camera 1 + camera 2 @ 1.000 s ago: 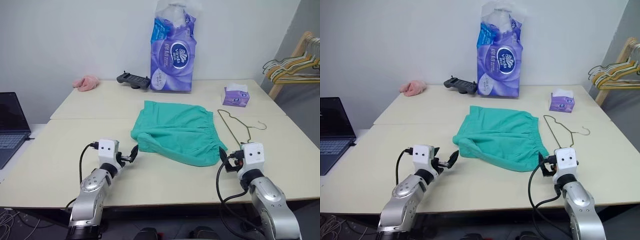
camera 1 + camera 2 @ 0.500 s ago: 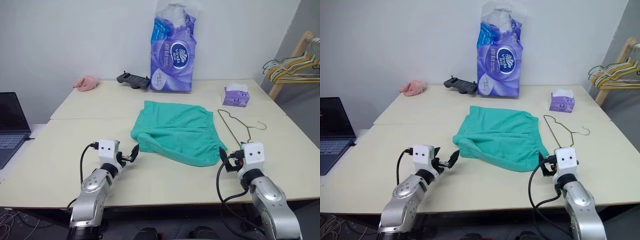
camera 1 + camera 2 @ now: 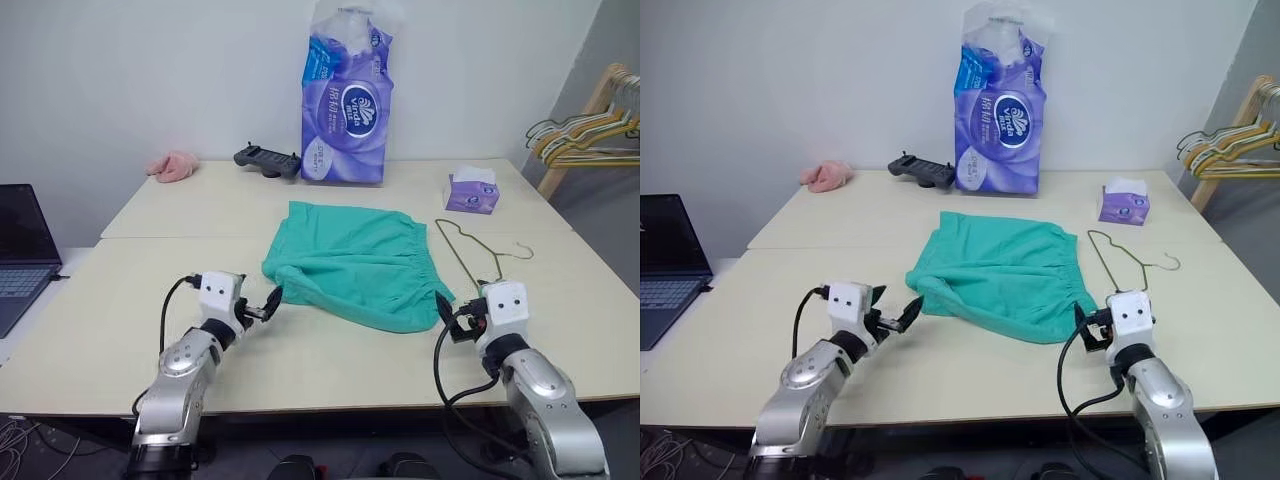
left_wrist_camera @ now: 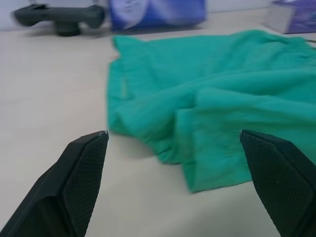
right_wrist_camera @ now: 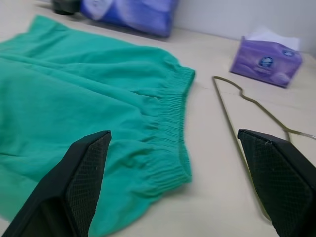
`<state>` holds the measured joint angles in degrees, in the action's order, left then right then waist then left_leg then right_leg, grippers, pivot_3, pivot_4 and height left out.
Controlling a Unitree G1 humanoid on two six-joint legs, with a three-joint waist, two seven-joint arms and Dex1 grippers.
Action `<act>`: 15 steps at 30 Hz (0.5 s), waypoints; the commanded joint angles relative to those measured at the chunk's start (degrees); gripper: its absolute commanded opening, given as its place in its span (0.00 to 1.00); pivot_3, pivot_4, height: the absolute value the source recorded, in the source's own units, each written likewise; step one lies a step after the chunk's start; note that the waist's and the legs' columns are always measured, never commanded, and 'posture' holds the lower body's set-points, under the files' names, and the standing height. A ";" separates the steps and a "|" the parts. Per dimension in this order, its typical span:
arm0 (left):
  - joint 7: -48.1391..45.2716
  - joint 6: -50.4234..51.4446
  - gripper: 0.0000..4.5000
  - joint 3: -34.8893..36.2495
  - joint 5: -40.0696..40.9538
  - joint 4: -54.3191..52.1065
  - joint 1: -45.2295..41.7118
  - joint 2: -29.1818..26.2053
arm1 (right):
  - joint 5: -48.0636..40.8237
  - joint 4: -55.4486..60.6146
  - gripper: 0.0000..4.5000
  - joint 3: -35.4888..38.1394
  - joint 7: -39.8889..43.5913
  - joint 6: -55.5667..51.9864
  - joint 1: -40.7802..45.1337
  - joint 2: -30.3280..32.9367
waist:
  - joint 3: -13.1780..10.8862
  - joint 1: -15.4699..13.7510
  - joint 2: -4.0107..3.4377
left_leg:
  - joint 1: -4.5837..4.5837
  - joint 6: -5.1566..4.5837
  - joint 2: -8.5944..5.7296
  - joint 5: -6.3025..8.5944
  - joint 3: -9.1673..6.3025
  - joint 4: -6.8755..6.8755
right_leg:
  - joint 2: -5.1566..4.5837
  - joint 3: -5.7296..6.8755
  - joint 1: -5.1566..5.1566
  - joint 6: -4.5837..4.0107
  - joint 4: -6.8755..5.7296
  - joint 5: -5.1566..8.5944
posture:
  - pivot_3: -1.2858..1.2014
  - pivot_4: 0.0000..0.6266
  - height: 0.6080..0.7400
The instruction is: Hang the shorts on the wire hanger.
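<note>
Counting 1 shorts (image 3: 352, 262), 1 wire hanger (image 3: 468, 256)

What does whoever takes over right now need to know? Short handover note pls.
Left gripper: open, holds nothing, at the near left corner of the shorts.
Right gripper: open, holds nothing, by the near end of the waistband.
Shorts lie flat mid-table; wire hanger lies flat on the table just right of the waistband, apart from it.
Done: nothing yet.
Left: pick up hanger and shorts, hang the shorts on it.

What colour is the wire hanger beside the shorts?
Olive-gold wire hanger, clearest in the right wrist view.
</note>
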<state>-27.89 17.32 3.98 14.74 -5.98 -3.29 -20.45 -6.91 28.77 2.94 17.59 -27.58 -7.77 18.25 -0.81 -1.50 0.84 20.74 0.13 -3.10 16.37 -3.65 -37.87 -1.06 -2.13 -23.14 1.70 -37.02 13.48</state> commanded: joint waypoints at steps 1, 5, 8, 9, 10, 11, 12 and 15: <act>-8.67 1.13 1.00 -2.76 2.36 1.93 -2.80 -2.84 | -5.86 -0.75 0.97 -0.41 9.73 -2.99 2.39 5.24 | 0.00 0.09 0.00 | -0.01 0.00 0.00 0.00 0.01 0.00 | 0.01 0.00 0.01 -0.01 0.00 0.00 | 0.52 0.00 1.00; -16.23 -0.70 1.00 -4.48 1.74 10.85 -7.40 -5.78 | -12.10 -5.13 0.97 -0.78 21.41 -6.46 6.13 12.71 | -0.03 0.23 0.00 | -0.03 -0.01 0.03 0.00 0.03 0.00 | 0.04 0.00 0.02 -0.09 -0.01 0.04 | 0.52 0.00 1.00; -17.37 -2.99 1.00 -4.19 0.98 16.69 -10.95 -5.84 | -12.34 -9.34 0.97 -1.20 23.83 -6.03 9.74 15.27 | -0.05 0.19 0.04 | -0.02 -0.02 0.02 0.00 0.02 -0.02 | 0.13 0.01 0.03 -0.09 0.01 0.05 | 0.52 0.00 1.00; -17.55 -3.50 1.00 -4.03 0.86 17.90 -11.69 -5.74 | -12.28 -10.58 0.97 -0.95 23.41 -5.72 10.80 15.10 | -0.05 0.18 0.06 | -0.02 -0.03 0.02 0.00 0.02 -0.03 | 0.12 0.01 0.03 -0.09 0.01 0.04 | 0.52 0.00 1.00; -17.75 -3.90 1.00 -3.94 0.77 18.82 -12.22 -5.65 | -12.54 -11.62 0.97 -0.54 23.01 -5.78 11.67 14.69 | -0.05 0.18 0.06 | -0.01 -0.03 0.03 0.01 0.02 -0.03 | 0.09 0.00 0.03 -0.10 0.01 0.03 | 0.52 0.00 1.00; -17.87 -4.48 1.00 -3.90 0.64 19.61 -12.54 -5.54 | -12.58 -12.64 0.97 -0.22 22.51 -5.74 12.38 14.28 | -0.05 0.17 0.06 | -0.01 -0.03 0.03 0.01 0.02 -0.03 | 0.01 -0.01 0.03 -0.15 0.00 0.00 | 0.52 0.00 1.00; -17.96 -4.95 1.00 -3.93 0.53 20.19 -12.73 -5.40 | -12.38 -13.68 0.97 0.04 21.82 -5.45 12.94 13.86 | -0.05 0.17 0.06 | -0.01 -0.03 0.03 0.01 0.02 -0.03 | -0.01 -0.02 0.02 -0.24 0.00 -0.05 | 0.52 0.00 1.00; -18.73 -5.05 1.00 -4.63 0.60 21.22 -12.91 -4.69 | -12.57 -15.14 0.97 0.21 20.96 -5.24 13.59 13.09 | -0.05 0.15 0.06 | -0.01 -0.03 0.03 0.01 0.02 -0.03 | -0.06 -0.05 0.01 -0.25 0.00 -0.06 | 0.52 0.00 1.00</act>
<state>-45.85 13.19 -0.74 15.32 15.50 -15.14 -25.38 -19.00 13.04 1.28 39.04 -34.03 4.58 31.43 -0.86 -1.35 0.90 20.74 0.11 -3.07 16.38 -3.64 -37.91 -1.14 -2.17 -23.13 1.46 -37.03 13.42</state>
